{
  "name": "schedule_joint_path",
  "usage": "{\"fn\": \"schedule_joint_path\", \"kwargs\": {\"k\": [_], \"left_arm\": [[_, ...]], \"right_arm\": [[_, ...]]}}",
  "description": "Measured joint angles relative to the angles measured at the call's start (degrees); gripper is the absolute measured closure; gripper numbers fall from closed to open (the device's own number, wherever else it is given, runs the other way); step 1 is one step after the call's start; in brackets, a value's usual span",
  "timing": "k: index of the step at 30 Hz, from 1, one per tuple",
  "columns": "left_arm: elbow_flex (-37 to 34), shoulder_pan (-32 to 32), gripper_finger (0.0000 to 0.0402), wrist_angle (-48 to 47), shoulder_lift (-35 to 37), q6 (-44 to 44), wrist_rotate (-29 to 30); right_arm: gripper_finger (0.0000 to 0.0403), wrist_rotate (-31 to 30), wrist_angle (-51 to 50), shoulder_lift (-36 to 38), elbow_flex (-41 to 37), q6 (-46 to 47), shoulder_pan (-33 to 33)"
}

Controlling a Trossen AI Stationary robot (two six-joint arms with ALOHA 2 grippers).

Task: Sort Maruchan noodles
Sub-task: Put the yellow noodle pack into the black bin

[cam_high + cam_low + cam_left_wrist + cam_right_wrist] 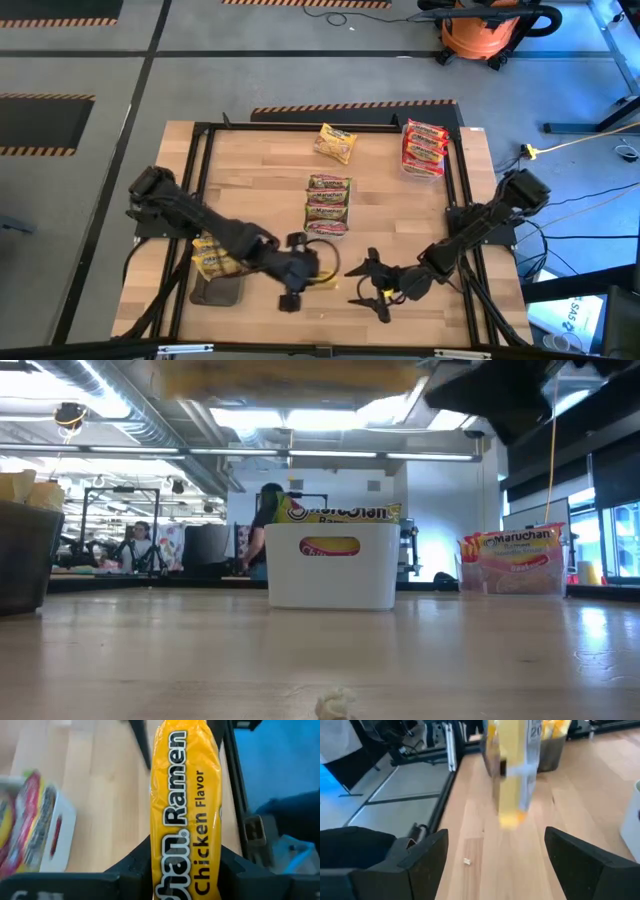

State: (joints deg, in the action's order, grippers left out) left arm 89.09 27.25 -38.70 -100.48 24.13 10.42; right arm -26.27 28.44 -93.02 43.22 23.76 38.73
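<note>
worktop (pixel 260 170): pale wood, black frame | white bin (pixel 332 565): mid-worktop | dark tray (pixel 217 291): near-left edge | orange shop vacuum (pixel 487 30): floor beyond

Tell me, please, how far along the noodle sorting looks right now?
Partly done. Red packets sit stacked at the table's far right, green ones fill the middle white tray, and yellow ones rest in the dark tray by the left arm. The left gripper holds a yellow packet; the right gripper stands open. One yellow packet remains loose.
</note>
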Motion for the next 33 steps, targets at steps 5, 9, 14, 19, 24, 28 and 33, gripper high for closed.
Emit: {"fn": "schedule_joint_path", "kwargs": {"k": [5,9,14,19,24,28,33], "left_arm": [[0.01,5.79,0.0287,-9.83,5.04,5.95,2.10],[0.01,12.62,0.0287,-18.93,8.42,15.62,3.94],[-0.95,23.27,0.0287,-30.00,11.44,31.47,7.85],[-7.62,31.62,0.0287,-34.94,13.39,44.32,9.71],[-16.78,34.72,0.0287,-35.35,15.16,49.37,12.18],[-22.91,34.62,0.0287,-33.59,16.74,50.32,11.67],[-28.29,33.87,0.0287,-26.73,17.78,50.33,11.17]], "right_arm": [[0.0099,-2.01,-0.99,0.67,0.05,0.86,0.78],[0.0100,-2.20,-1.57,0.60,0.05,3.03,0.63],[0.0100,-2.80,-1.57,0.60,0.05,3.49,0.63],[0.0100,-5.39,-1.55,0.58,0.05,3.62,0.63],[0.0100,-6.31,-1.53,0.56,0.05,3.48,0.63],[0.0100,-6.31,-1.53,0.56,0.03,4.79,0.63],[0.0100,-6.24,-1.57,0.54,0.03,5.80,0.63]]}}
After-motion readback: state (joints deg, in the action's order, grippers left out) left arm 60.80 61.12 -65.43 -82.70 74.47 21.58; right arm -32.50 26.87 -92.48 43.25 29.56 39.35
